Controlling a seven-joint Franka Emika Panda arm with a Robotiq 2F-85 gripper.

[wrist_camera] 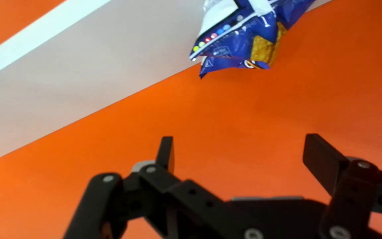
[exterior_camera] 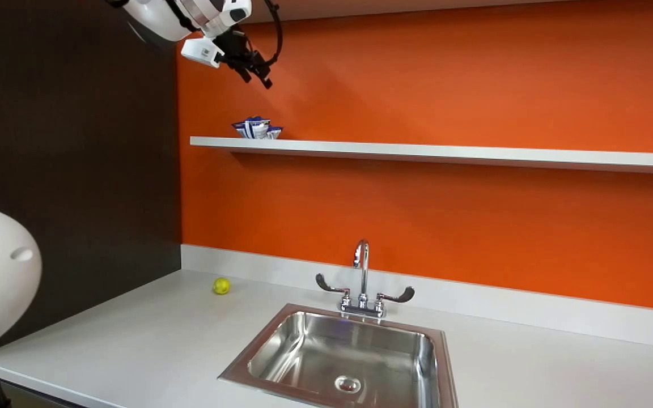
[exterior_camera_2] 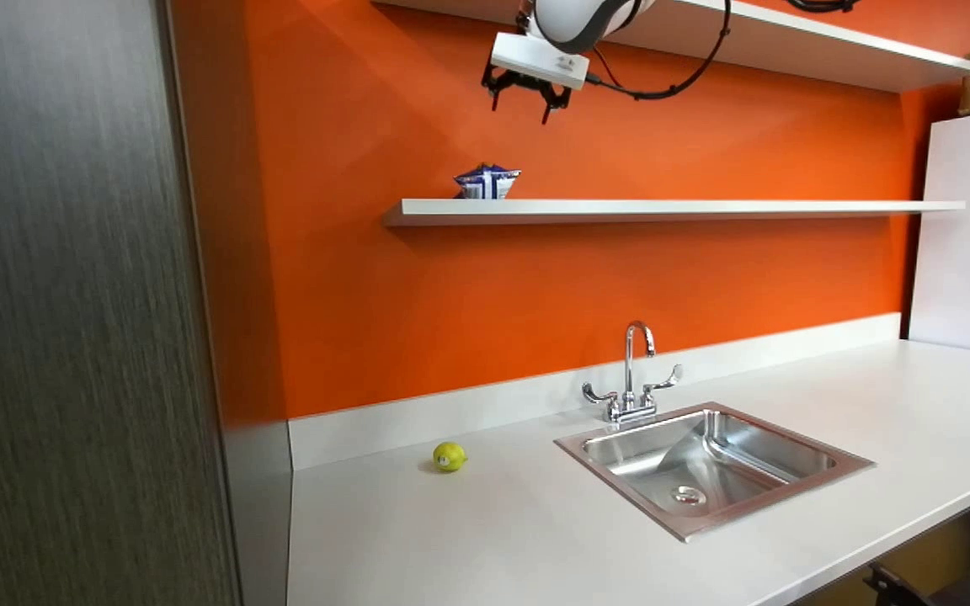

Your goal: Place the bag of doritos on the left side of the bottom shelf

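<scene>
The bag of doritos [exterior_camera: 257, 128] rests on the bottom shelf [exterior_camera: 417, 151], near the shelf's nine o'clock end in both exterior views. The gripper [exterior_camera_2: 520, 114] hangs above, well apart from the bag, which lies toward seven o'clock from it in an exterior view and at twelve o'clock in the wrist view. The jaws stand wide, with nothing between them. The picking up looks still to come, so any touch now would probably be a grasp.

The bag should handle as a very light thing: thin, glossy film, crinkled and yielding, likely puffed with air around brittle chips. Its sheen suggests a slick skin; a grip on the bulging middle could slide off, and a hard squeeze there may crush what is inside. The better hold seems to be the flared upper edge [exterior_camera_2: 487, 173], pinched lightly near its centre. The pointed corners at nine and three o'clock look floppy and might let the bag twist. Its foot is hidden behind the shelf's front, and whether it touches the orange wall [exterior_camera: 474, 85] cannot be told.
</scene>
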